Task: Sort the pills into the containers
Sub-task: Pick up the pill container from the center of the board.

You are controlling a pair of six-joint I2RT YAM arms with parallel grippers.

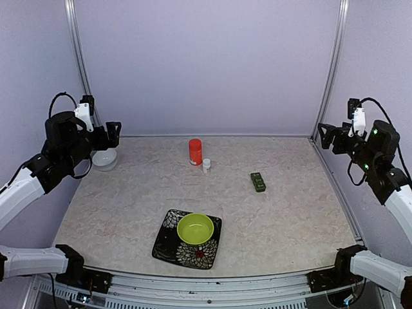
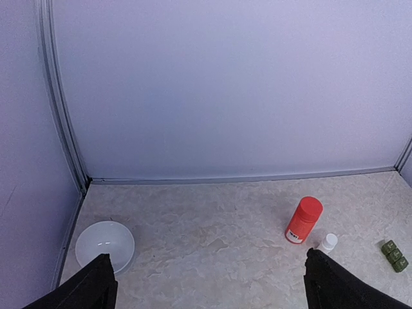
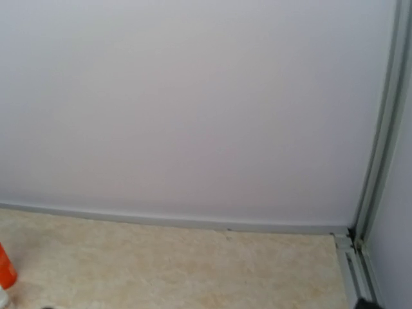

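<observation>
No text, brand, number or sign can be read anywhere on the table. The one printed item is a small white label low on the side of the orange bottle, which stands at the far middle of the table; the left wrist view shows dark marks on it that are too small and blurred to read. The dark green pillbox, to the right of the bottle, is too small in every view for any lettering on its lids to be made out.
</observation>
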